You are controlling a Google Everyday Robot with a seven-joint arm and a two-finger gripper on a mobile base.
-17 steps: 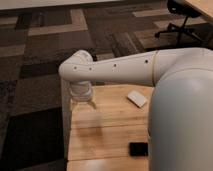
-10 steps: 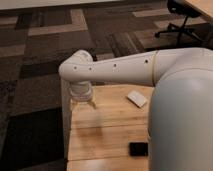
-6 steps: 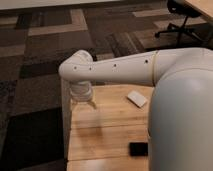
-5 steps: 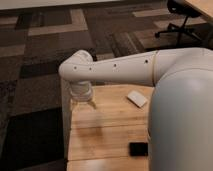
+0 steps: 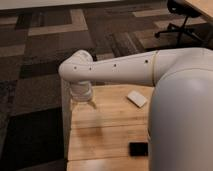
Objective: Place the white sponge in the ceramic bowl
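Observation:
The white sponge [image 5: 136,98] lies flat on the wooden table [image 5: 110,125], near its far right part, just left of my white arm's bulk. My gripper [image 5: 84,104] hangs from the arm's wrist over the table's far left corner, well to the left of the sponge and apart from it. It holds nothing that I can see. The ceramic bowl is out of view, possibly hidden behind my arm.
A black phone [image 5: 138,149] lies on the table near the front, beside my arm. My large white arm [image 5: 180,115] blocks the right side of the view. Patterned carpet surrounds the table; an office chair base [image 5: 180,27] stands far right.

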